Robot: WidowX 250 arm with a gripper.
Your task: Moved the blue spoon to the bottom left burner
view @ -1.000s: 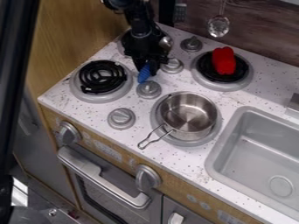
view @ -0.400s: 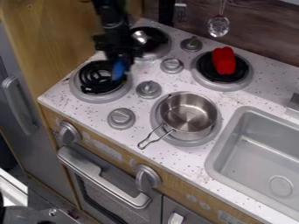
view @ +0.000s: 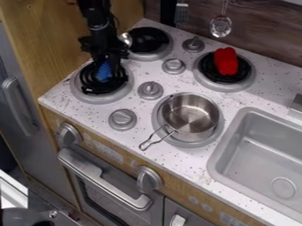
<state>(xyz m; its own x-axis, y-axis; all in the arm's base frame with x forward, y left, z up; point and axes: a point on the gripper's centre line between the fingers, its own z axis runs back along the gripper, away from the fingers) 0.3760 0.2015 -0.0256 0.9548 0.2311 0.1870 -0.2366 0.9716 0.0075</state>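
The black gripper (view: 107, 62) hangs over the bottom left burner (view: 113, 97), in the left part of the view. It is shut on the blue spoon (view: 104, 71), whose blue part points down between the gripper and the black coil. A shiny silver end (view: 126, 39) shows to the right of the gripper, higher up. The middle of the spoon is hidden by the gripper. I cannot tell whether the blue part touches the coil.
A metal pot (view: 190, 115) sits on the bottom right burner. A red object (view: 226, 61) rests on the top right burner (view: 247, 81). Behind the gripper is the top left burner (view: 147, 39). Knobs (view: 150, 90) stand between burners; the sink (view: 259, 154) lies right.
My gripper has carried the blue spoon leftward from beside the middle knobs to over the bottom left burner. The top left burner is now more exposed. Pot and red object have stayed put.
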